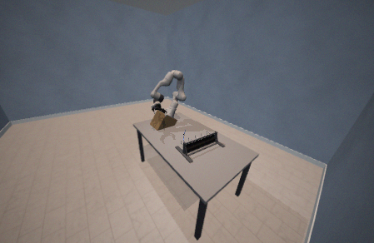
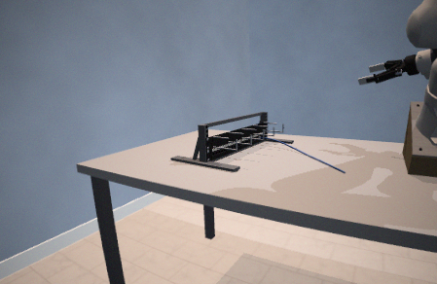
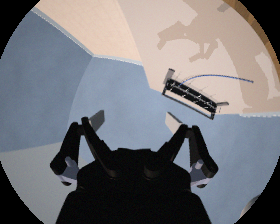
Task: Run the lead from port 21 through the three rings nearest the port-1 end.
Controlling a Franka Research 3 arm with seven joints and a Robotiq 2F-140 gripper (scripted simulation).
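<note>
A small black rack (image 1: 199, 144) (image 2: 233, 137) (image 3: 191, 95) with the patch panel and cable manager stands on the grey table (image 1: 217, 171) (image 2: 283, 195). A thin blue lead (image 2: 312, 159) (image 3: 220, 76) runs from the rack's end nearer the robot and lies loose on the table top, its free end toward the robot base. The rings are too small to make out. My gripper (image 2: 373, 74) (image 3: 135, 116) (image 1: 156, 109) is open and empty. It hangs high in the air near the robot base, well apart from the rack and the lead.
The arm stands on a brown wooden block (image 1: 162, 121) (image 2: 421, 146) at the table's far end. The rack sits about midway between the long edges of the table. The floor lies far below the table edges.
</note>
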